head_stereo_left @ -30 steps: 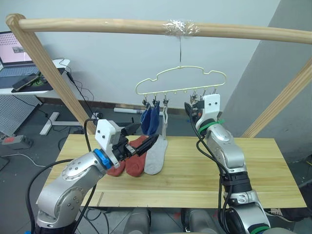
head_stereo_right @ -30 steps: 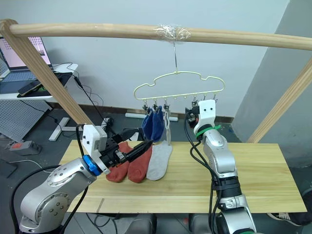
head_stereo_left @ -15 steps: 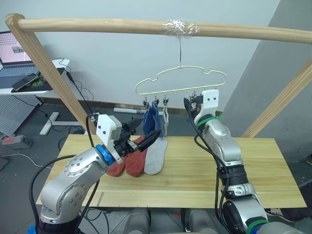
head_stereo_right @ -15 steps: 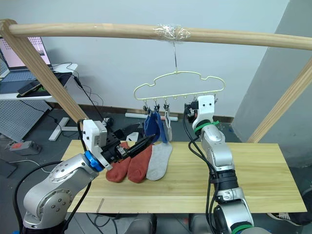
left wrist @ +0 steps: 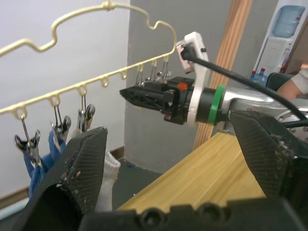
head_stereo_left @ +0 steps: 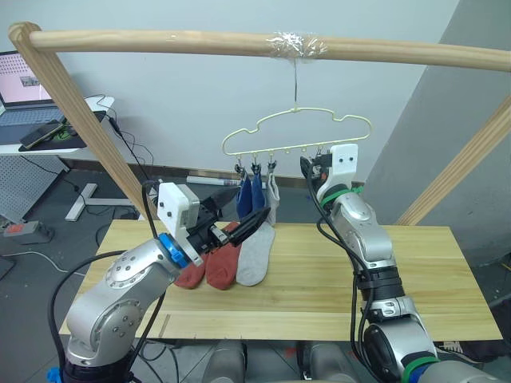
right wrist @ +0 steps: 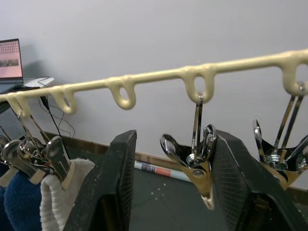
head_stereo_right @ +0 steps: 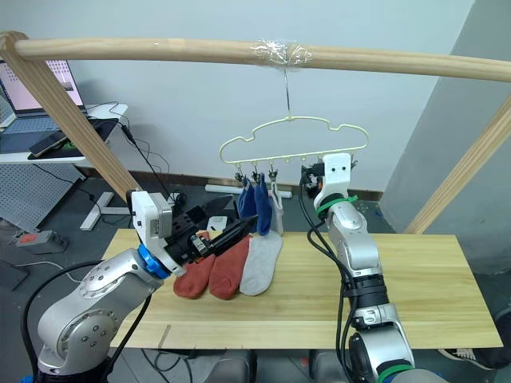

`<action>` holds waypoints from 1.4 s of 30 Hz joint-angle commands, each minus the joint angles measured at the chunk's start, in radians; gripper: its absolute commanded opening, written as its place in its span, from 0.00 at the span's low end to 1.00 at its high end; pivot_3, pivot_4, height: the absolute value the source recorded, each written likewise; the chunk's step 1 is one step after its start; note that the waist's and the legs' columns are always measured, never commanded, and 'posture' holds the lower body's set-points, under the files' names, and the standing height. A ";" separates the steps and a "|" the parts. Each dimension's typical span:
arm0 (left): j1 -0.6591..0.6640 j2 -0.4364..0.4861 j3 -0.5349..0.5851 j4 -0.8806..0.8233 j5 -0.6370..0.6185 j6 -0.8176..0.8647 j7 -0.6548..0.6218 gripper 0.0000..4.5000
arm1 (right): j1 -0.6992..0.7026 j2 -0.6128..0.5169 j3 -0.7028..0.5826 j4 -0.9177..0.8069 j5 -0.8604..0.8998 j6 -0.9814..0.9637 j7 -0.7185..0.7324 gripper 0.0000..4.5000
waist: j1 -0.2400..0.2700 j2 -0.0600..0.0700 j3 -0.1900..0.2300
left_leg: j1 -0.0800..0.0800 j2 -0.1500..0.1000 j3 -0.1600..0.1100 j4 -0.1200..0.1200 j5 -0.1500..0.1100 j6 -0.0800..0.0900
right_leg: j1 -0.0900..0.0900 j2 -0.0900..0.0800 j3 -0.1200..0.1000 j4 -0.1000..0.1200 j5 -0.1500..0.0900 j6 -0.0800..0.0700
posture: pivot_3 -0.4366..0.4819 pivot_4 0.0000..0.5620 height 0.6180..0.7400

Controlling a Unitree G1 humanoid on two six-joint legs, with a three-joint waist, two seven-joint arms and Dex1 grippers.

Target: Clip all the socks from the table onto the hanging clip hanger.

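The cream clip hanger (head_stereo_left: pixel 279 148) hangs from the wooden pole. Two blue socks (head_stereo_left: pixel 247 194) and a light grey sock (head_stereo_left: pixel 274 191) hang from its left clips. Two rust-red socks (head_stereo_left: pixel 209 266) and another light grey sock (head_stereo_left: pixel 255 251) lie on the table (head_stereo_left: pixel 415 271). My left gripper (head_stereo_left: pixel 239 215) is open and empty, held above the lying socks and in front of the hanging ones. My right gripper (right wrist: pixel 175 137) is open at the hanger's bar, its fingers (right wrist: pixel 113 192) either side of a free metal clip (right wrist: pixel 197 156).
The round wooden pole frame (head_stereo_left: pixel 160 40) spans overhead, with slanted legs at both table ends. A desk with a laptop (head_stereo_left: pixel 24 80) stands back left, with cables on the floor behind the table. A person's arm (left wrist: pixel 296 84) shows beyond the right arm.
My right gripper has stayed at the hanger's clip row. My left gripper has lifted a little toward the hanging socks, and the blue socks have swung slightly.
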 commanded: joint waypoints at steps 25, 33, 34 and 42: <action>-0.023 -0.015 -0.009 -0.035 -0.021 -0.015 0.030 1.00 | -0.036 0.000 -0.023 0.001 0.031 -0.026 0.010 0.05 | 0.000 0.000 0.000 | 0.000 0.000 0.000 -0.001 0.000 0.000 | 0.000 0.000 0.000 0.000 0.000 0.000 | 0.61 0.23 1.00; 0.031 0.033 -0.143 0.130 0.236 -0.047 0.035 1.00 | -0.052 0.002 -0.100 -0.067 0.179 0.216 0.006 0.01 | 0.000 0.001 0.000 | 0.001 0.000 0.000 -0.001 0.000 0.000 | 0.001 0.000 0.000 0.000 0.000 0.000 | 0.59 0.24 1.00; 0.031 0.028 -0.173 0.187 0.282 -0.059 0.041 1.00 | -0.054 -0.003 -0.103 -0.080 0.191 0.248 0.006 0.01 | 0.000 0.002 0.000 | 0.001 0.000 0.000 -0.001 0.000 0.000 | 0.001 0.000 0.000 0.000 0.000 -0.001 | 0.59 0.24 1.00; -0.118 -0.129 -0.378 0.801 0.634 -0.390 0.023 1.00 | -0.047 -0.018 -0.106 -0.174 0.233 0.365 0.000 0.01 | 0.001 0.003 0.001 | 0.000 0.000 0.001 -0.001 0.000 0.000 | 0.000 0.000 0.000 -0.001 0.000 -0.001 | 0.53 0.23 1.00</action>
